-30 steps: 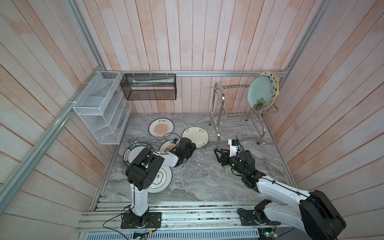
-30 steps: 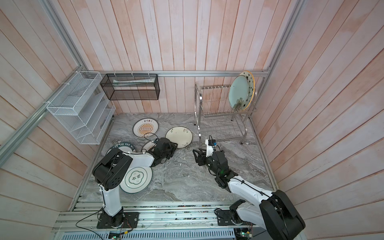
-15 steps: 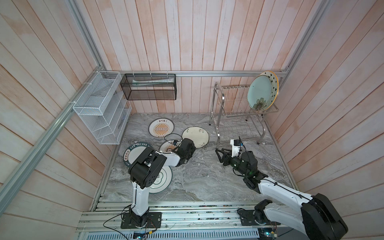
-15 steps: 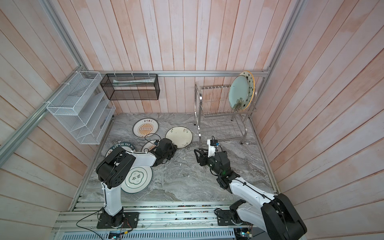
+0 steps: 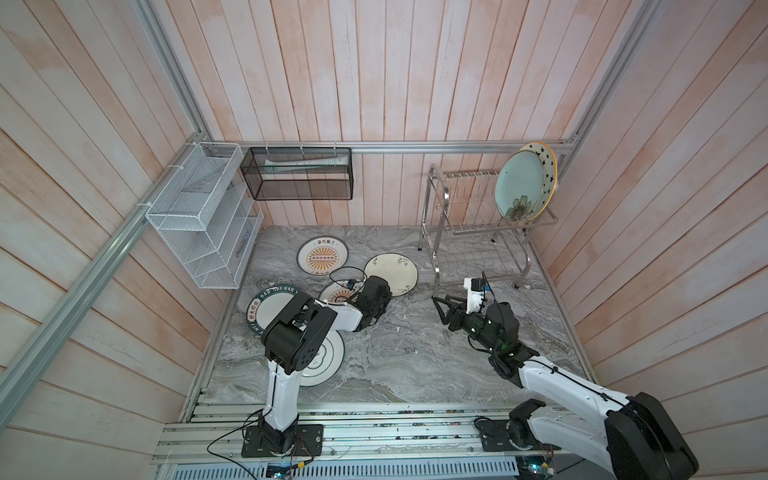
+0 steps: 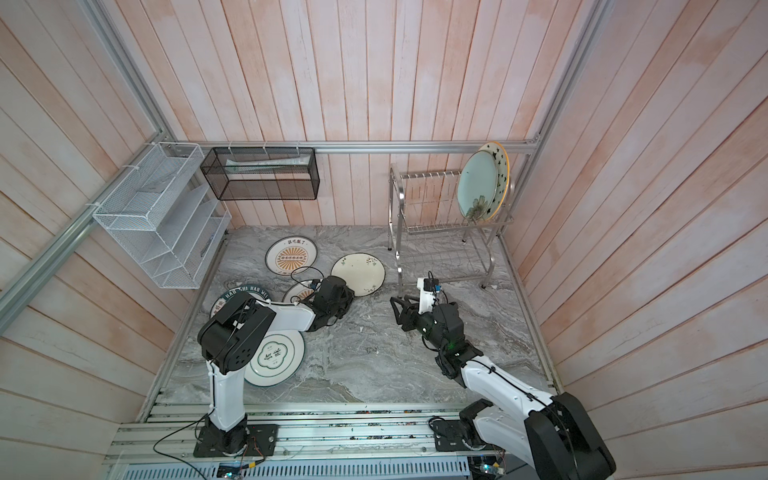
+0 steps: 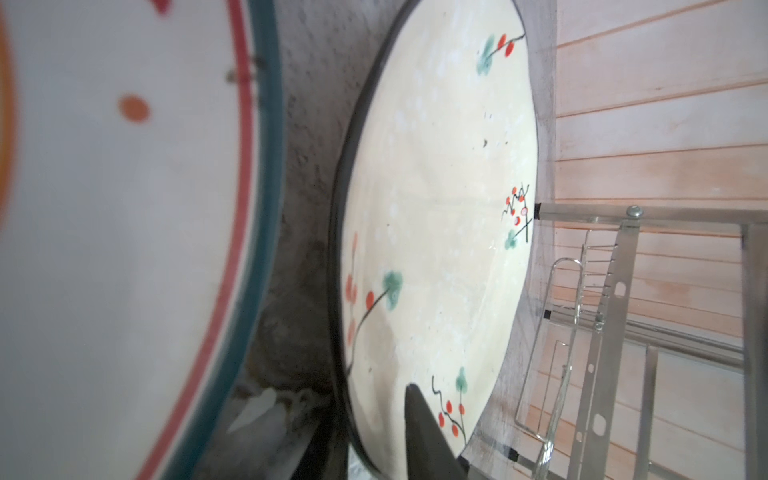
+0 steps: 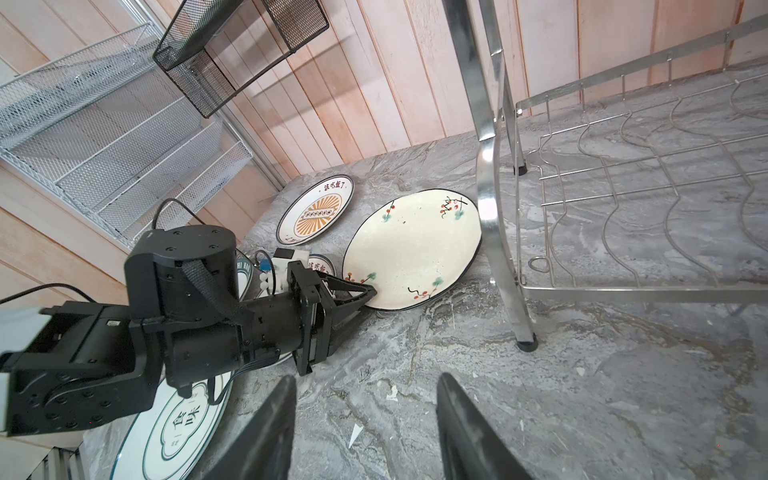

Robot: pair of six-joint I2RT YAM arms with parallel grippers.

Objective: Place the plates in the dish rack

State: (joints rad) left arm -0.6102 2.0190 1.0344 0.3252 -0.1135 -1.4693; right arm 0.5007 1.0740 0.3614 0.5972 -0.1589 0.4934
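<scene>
Left tool (image 8: 368, 293) is closing on the rim of the cream, black-edged ceramic plate (image 8: 411, 245) lying on the marble worktop (image 8: 540, 395) beside the steel wire dish rack (image 8: 490, 199): stiff, slick, breakable, likely best edge-held. Right tool (image 8: 369, 378) spread, empty.

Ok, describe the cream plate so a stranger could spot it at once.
Find the steel dish rack at the back right of the table. Lying flat beside its near left foot is the cream plate. Unlike the sunburst plate next to it, it has a thin dark rim and red-berry sprigs, no lettering.
</scene>
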